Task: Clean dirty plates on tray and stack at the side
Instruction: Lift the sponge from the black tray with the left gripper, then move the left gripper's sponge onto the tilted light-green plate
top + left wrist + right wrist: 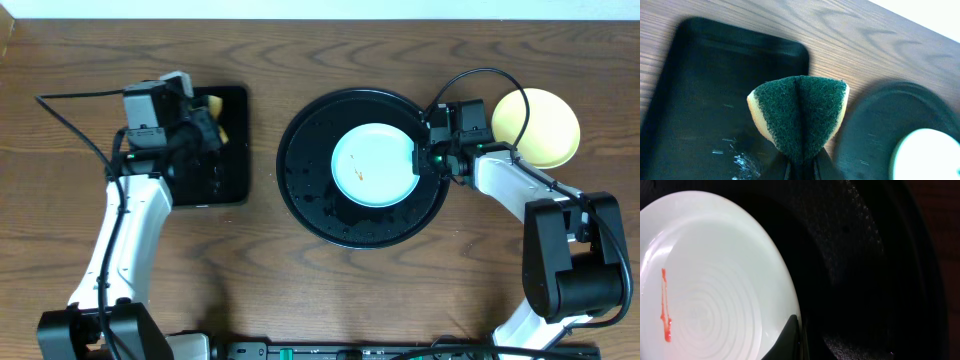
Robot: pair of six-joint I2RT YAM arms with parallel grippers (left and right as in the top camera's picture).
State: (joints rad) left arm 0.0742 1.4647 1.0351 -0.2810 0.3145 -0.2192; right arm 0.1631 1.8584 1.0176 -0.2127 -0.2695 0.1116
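A pale mint-blue plate [372, 165] with a thin orange-red streak [664, 305] lies in the round black tray [305, 190]. My right gripper [418, 158] is shut on that plate's right rim; in the right wrist view one dark finger [789, 339] lies over the plate [715, 280] edge. A pale yellow plate [540, 125] sits on the table to the right of the tray. My left gripper [205, 125] hangs above the small rectangular tray, shut on a folded green and yellow sponge [800, 115].
The small black rectangular tray [228, 180] lies left of the round tray and has wet marks [742, 162] on it. Bare wooden table [320, 60] runs along the back. The right arm's base [570, 270] stands at the front right.
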